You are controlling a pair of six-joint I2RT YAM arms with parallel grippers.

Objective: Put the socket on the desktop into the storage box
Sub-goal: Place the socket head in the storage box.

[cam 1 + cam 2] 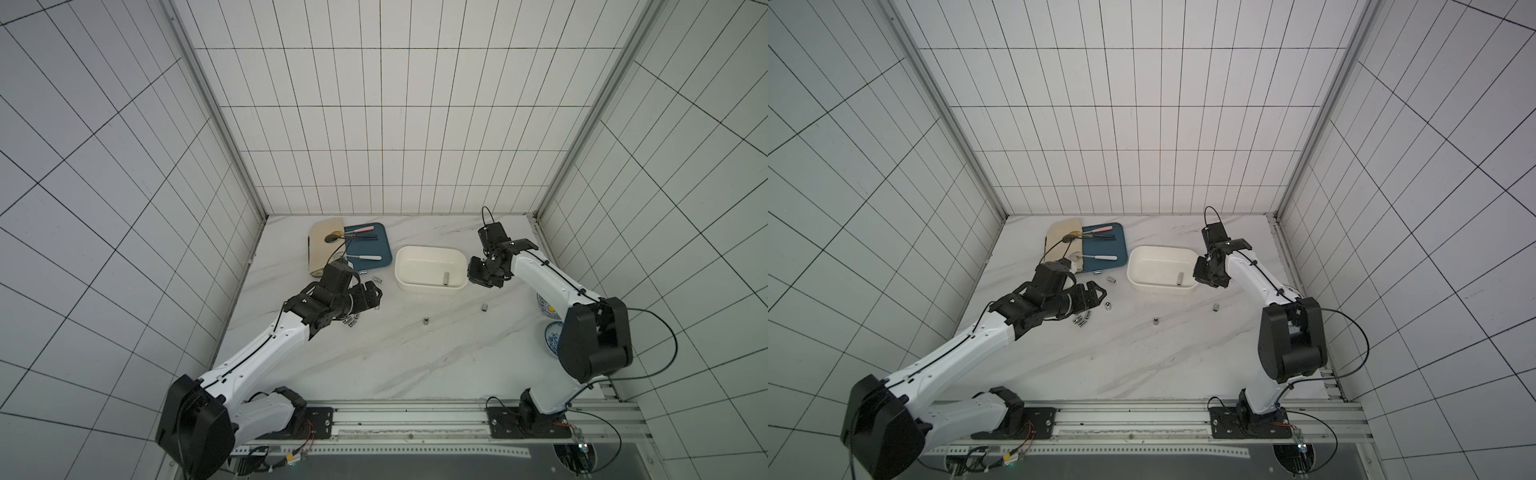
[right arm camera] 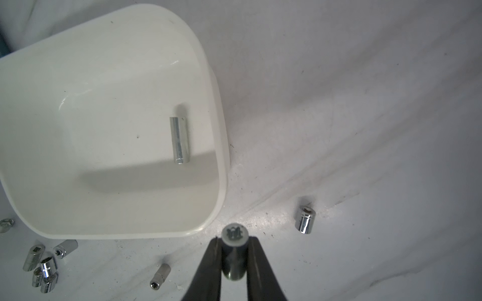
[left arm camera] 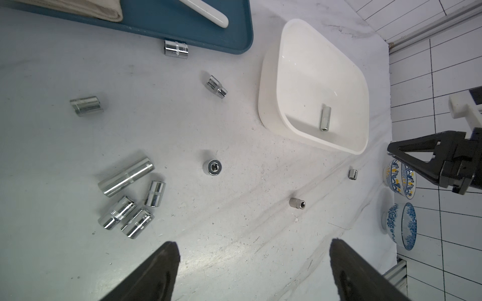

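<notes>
1. Right wrist view showed the right gripper (image 2: 234, 239) clamped tight on a socket (image 2: 234, 232), held end-on between the tips, up off the table (image 2: 365, 130).
2. That socket hung just outside the box (image 2: 221, 156) rim, near a corner. One long socket (image 2: 179, 140) already lay inside.
3. Looked like the carry step to me, drop not yet done. Next move would need a short shift over the box floor, then opening the jaws.
4. Left gripper (image 3: 253, 246) was spread wide and empty, hovering above the loose sockets (image 3: 127, 200) near the tray (image 3: 234, 39).
</notes>
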